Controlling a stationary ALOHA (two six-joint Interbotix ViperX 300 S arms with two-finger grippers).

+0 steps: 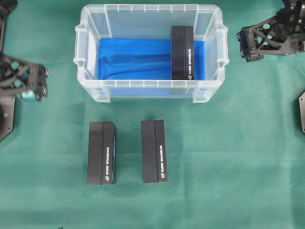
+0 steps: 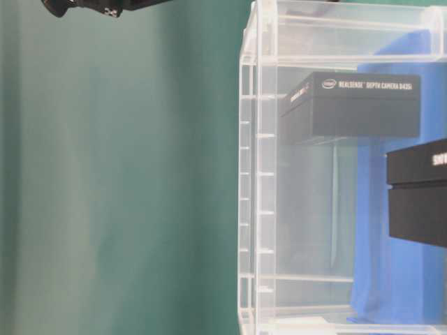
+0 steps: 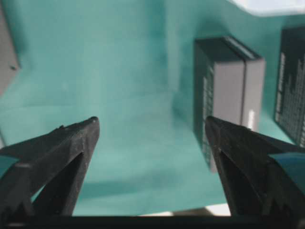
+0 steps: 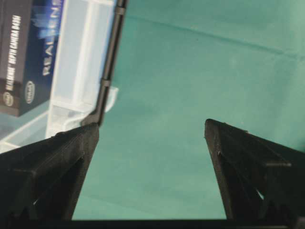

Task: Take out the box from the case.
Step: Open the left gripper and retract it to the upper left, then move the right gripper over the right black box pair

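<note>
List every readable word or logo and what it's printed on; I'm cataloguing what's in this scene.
"intel" logo and "REALSENSE DEPTH CAMERA D435i": on the side of the black box in the case.
"REALSENSE": on that same box, partly cut off in the right wrist view.
White print on the two black boxes on the green cloth: too small to read.

a green cloth (image 1: 228, 157) covers the worktop, lightly creased. two black boxes lie on it side by side, apart from each other: one on the left (image 1: 101, 152), one to its right (image 1: 154, 150). both lie lengthwise with white print along their right edges.
</note>
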